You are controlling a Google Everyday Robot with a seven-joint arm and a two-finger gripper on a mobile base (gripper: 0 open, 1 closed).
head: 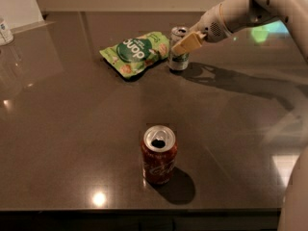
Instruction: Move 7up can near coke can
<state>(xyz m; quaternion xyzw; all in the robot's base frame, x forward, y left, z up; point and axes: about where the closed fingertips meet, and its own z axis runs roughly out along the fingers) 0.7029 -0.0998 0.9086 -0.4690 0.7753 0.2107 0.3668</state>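
The 7up can point(177, 59), silver-grey with green markings, stands upright at the far middle of the dark table point(72, 129), right beside the green snack bag. The gripper point(183, 44) reaches in from the upper right on its white arm and is at the top of the 7up can, its tan tip across the can's upper right side. The coke can point(159, 155), dark red with an open silver top, stands upright near the front edge, far from the 7up can and the gripper.
A green snack bag point(137, 52) lies flat just left of the 7up can. A small white container point(5, 31) sits at the far left edge. The robot's white body point(296, 196) fills the lower right corner.
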